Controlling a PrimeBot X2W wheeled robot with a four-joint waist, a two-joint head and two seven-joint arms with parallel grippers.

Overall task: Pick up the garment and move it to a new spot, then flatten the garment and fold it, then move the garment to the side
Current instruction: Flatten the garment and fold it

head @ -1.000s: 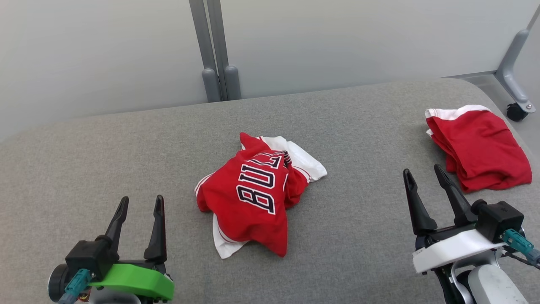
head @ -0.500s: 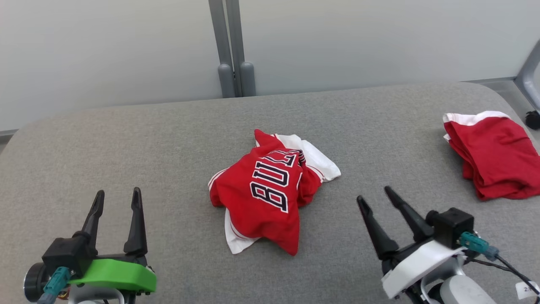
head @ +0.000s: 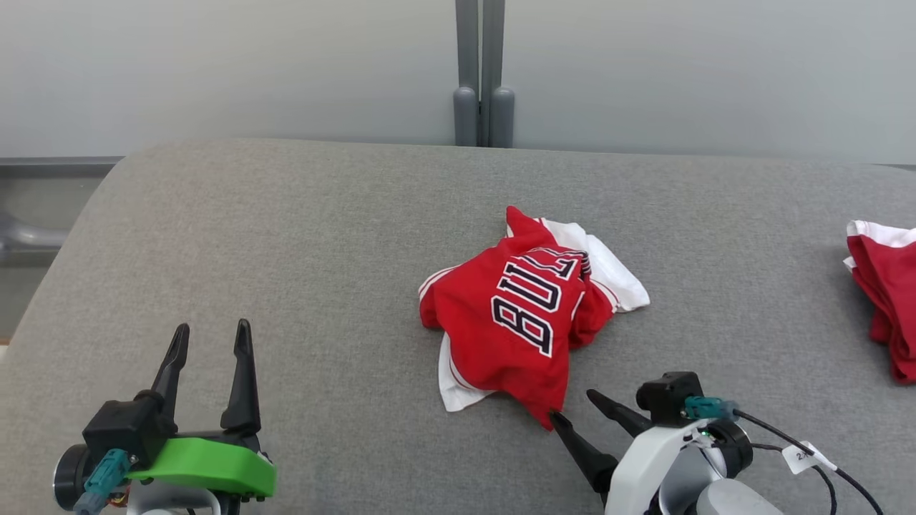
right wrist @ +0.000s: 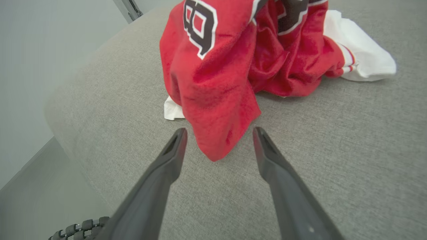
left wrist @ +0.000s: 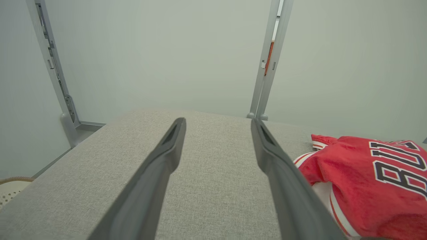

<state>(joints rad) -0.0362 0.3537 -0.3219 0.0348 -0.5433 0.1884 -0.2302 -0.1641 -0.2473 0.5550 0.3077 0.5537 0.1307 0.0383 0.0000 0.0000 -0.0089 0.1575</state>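
1. Broadly, the grey bench (head: pixel 286 250) carries a crumpled red jersey (head: pixel 522 322) near its middle, with a folded red garment (head: pixel 884 300) well apart at the right edge.
2. Right gripper (head: pixel 572 405), fingers wide and empty, now brackets the jersey's near corner (right wrist: pixel 217 146); earlier it sat well off to the right. The head camera has swung too.
3. Left gripper (head: pixel 212 326) hangs wide, holding nothing.
4. Risk: pinching only that thin tip, so the cloth slips out on lifting.
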